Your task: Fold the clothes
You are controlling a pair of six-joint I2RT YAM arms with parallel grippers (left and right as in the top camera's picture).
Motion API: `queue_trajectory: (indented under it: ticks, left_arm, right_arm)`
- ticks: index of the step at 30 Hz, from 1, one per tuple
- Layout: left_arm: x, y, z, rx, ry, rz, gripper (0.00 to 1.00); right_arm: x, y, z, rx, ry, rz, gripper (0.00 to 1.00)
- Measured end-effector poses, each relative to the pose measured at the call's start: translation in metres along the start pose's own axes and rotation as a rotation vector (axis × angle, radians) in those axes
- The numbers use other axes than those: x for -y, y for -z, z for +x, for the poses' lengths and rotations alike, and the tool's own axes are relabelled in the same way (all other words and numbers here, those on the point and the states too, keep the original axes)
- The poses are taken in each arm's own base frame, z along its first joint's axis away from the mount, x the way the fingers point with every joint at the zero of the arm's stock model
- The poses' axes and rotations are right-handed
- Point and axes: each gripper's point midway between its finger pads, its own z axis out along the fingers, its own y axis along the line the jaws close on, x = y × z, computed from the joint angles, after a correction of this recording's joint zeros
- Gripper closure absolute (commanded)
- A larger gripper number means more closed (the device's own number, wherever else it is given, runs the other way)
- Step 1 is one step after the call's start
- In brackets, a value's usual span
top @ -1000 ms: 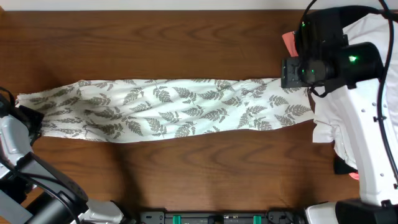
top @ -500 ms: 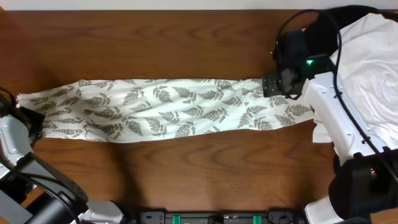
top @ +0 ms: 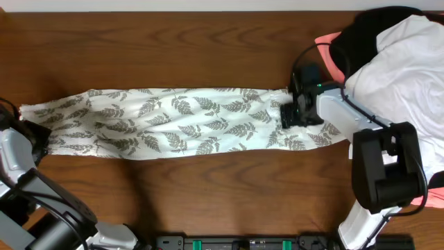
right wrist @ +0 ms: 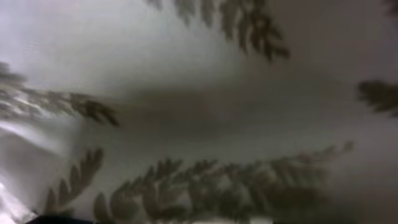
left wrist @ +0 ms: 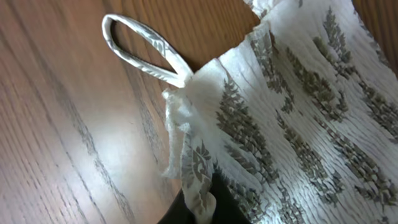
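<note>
Left gripper (top: 36,135) clamps clothes (top: 187,128) stretched left-to-right along table (top: 208,55).

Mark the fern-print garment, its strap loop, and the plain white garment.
fern-print garment (top: 187,128): overhead view, middle of the stretched-out cloth.
strap loop (left wrist: 155,43): left wrist view, upper band of the loop.
plain white garment (top: 409,62): overhead view, crumpled top surface at the right end of the table.
</note>
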Motion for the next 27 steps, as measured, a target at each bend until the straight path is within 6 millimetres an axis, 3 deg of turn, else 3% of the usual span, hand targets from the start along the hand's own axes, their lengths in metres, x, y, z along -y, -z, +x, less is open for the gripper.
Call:
queue_trajectory:
  ticks: [17,19,21,24,27]
  left_arm:
    - [0.001,-0.001,0.002,-0.007,-0.003,0.0,0.93]
    - [0.001,-0.001,0.002,-0.007,-0.008,0.0,0.71]
    - [0.001,-0.001,0.002,-0.006,-0.006,0.0,0.59]
    - [0.001,-0.001,0.002,-0.006,0.002,-0.002,0.49]
    - [0.001,-0.001,0.002,-0.006,0.004,-0.001,0.48]
  right_arm:
    - [0.047,-0.001,0.013,-0.081,-0.277,0.057,0.28]
    - [0.048,-0.001,0.013,-0.081,-0.285,0.057,0.27]
    - [0.049,-0.001,0.013,-0.079,-0.291,0.058,0.27]
    - [0.048,-0.001,0.012,-0.077,-0.294,0.057,0.26]
    - [0.048,-0.001,0.011,-0.072,-0.296,0.05,0.25]
